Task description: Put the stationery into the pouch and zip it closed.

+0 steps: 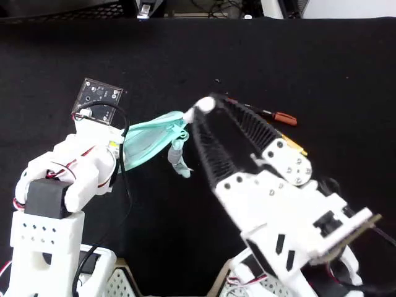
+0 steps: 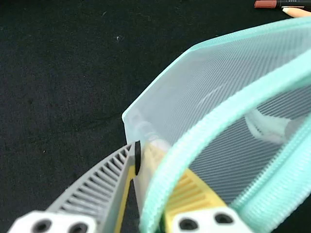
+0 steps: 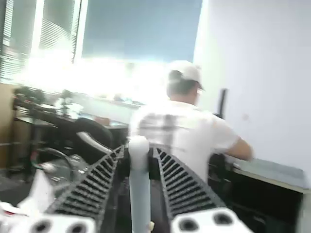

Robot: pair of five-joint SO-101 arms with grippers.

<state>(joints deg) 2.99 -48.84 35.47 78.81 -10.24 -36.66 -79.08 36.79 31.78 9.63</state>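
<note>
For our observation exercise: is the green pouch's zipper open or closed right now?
Open. The pouch gapes in the left wrist view: its two zipper edges stand apart.

Under the pouch (image 1: 151, 139) is the table (image 1: 278, 55). At the pouch's left end the left gripper (image 2: 141, 148) clamps the pouch's wall (one finger inside, one outside). At the pouch's right end, by its mouth, the right gripper (image 1: 204, 105) grips a pen (image 3: 139, 184) between its fingers. Right of the pouch, past that gripper, a marker (image 1: 272, 114) and a pencil (image 1: 294, 143) lie on the table, the marker behind the pencil.
</note>
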